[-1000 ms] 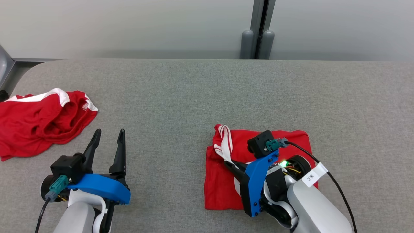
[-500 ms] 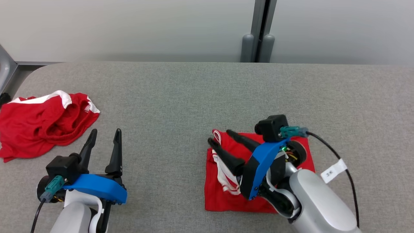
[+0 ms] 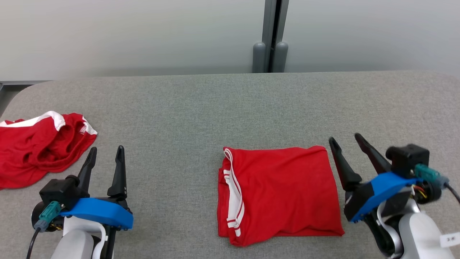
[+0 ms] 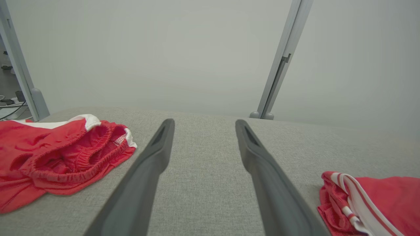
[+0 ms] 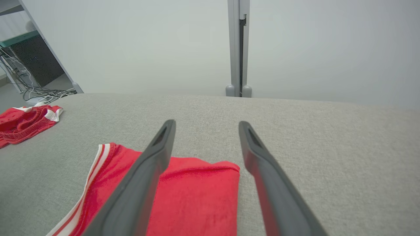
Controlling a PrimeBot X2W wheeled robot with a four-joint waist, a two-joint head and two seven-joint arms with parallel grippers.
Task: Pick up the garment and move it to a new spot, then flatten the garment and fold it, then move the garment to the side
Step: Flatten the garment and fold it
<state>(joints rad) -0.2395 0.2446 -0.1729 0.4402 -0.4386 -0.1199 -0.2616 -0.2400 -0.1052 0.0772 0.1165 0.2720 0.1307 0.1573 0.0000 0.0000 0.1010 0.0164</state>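
1. Grey fabric-covered desk [image 3: 187, 108]: spans the head view from edge to edge below a pale wall.

2. Folded red garment with white stripes [image 3: 284, 194]: lower centre of the head view, lying flat on the desk as a rough rectangle, with its striped edge on the left. Its right edge lies just beside the right gripper and apart from it. In the right wrist view the cloth [image 5: 190, 196] fills the lower left, under and behind the left-hand finger, and its upper right corner reaches into the gap between the two fingers.

3. Crumpled red garment with white trim [image 3: 32, 147]: middle left edge of the head view, bunched up with the waistband open, and well apart from the folded one.

4. Right gripper [image 3: 344, 138]: lower right of the head view, fingers spread, holding nothing.

5. Left gripper [image 3: 107, 148]: lower left, fingers spread and empty, just right of the crumpled garment.

6. Grey upright post [image 3: 270, 36]: top centre, behind the desk's far edge.
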